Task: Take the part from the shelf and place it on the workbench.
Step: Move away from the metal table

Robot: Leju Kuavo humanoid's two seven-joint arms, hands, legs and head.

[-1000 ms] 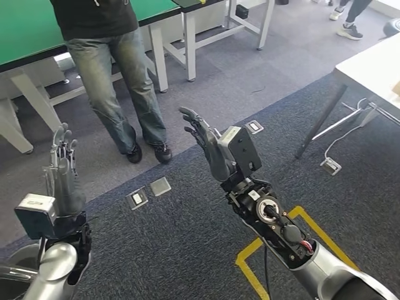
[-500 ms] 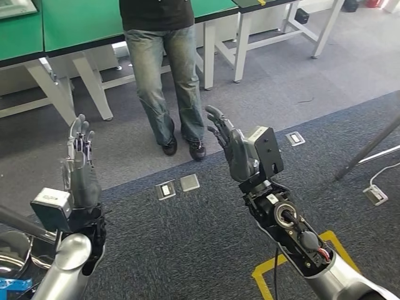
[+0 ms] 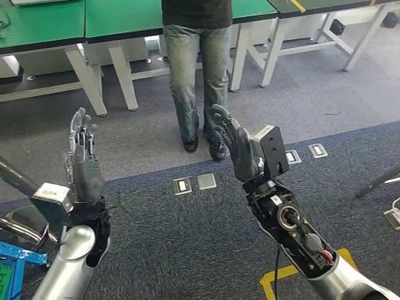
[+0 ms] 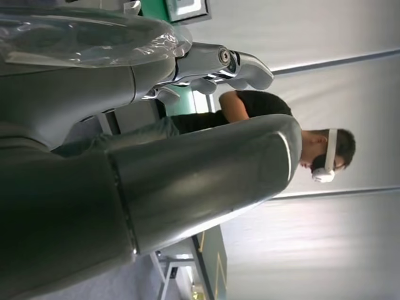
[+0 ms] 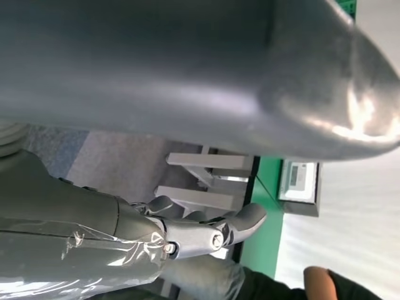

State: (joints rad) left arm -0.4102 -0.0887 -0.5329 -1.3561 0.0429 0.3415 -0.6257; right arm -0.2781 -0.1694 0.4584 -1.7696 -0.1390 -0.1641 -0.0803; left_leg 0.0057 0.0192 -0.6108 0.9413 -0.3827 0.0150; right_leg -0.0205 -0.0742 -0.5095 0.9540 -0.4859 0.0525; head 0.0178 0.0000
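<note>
My left hand (image 3: pixel 84 164) is raised at the lower left of the head view, fingers straight and pointing up, holding nothing. My right hand (image 3: pixel 234 142) reaches forward in the middle, fingers slightly curled, also holding nothing. Both hold nothing in the wrist views too: the left hand (image 4: pixel 141 144) and the right hand (image 5: pixel 141 237). A green-topped workbench (image 3: pixel 108 19) runs across the far side of the room. A blue frame beside a round metal base sits at the lower left edge; I cannot tell if it is the shelf.
A person in jeans (image 3: pixel 198 69) stands in front of the workbench, just beyond my right hand. Floor sockets (image 3: pixel 193 184) lie in the dark carpet. Yellow floor tape (image 3: pixel 283 275) is at the lower right. White bench legs (image 3: pixel 122 75) stand on the grey floor.
The camera has turned left: the person, benches and floor sockets have slid right in the picture. Both hands keep their raised pose. The blue frame has come into view at lower left.
</note>
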